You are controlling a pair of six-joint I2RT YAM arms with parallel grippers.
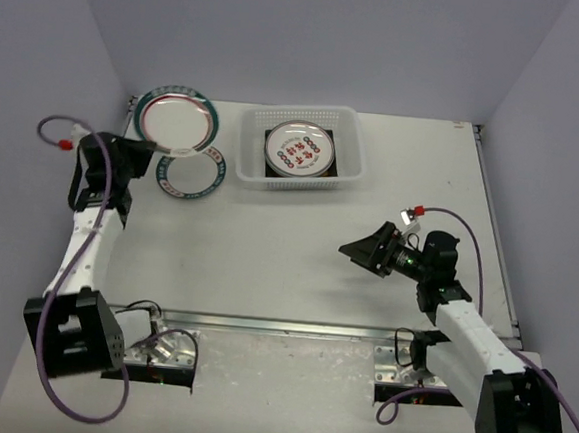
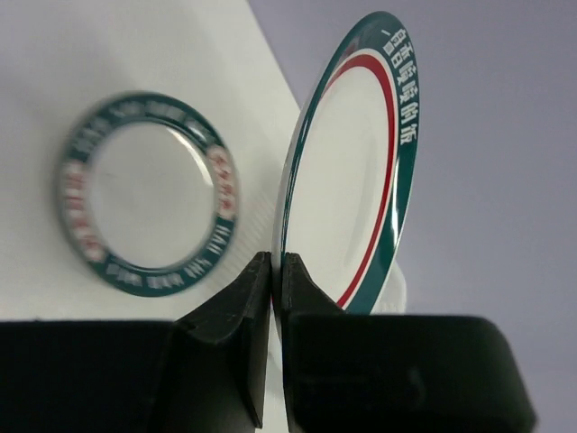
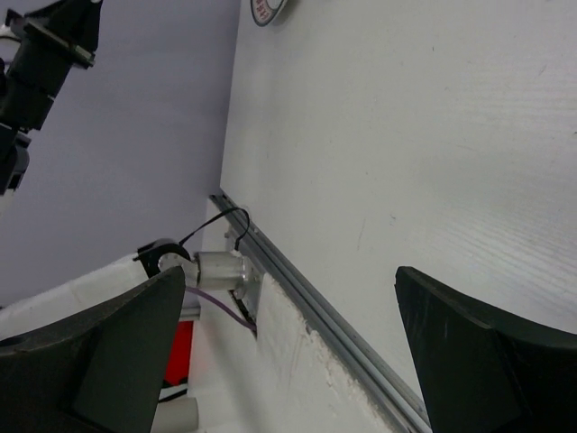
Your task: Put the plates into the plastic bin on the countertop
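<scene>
left jaws: pinching teal-rimmed plate point(image 2: 352, 171) by its rim, left of plastic bin point(image 1: 247, 148) | right jaws: spread, above table point(image 1: 266, 255), well apart from bin | red-motif plate point(image 1: 300, 149): inside bin

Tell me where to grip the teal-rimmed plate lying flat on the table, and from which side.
Pinch its rim, probably at the near edge facing the arms. The flat plate lies low and wide, so the jaws should straddle the thin rim, as the left gripper does on the lifted plate.
</scene>
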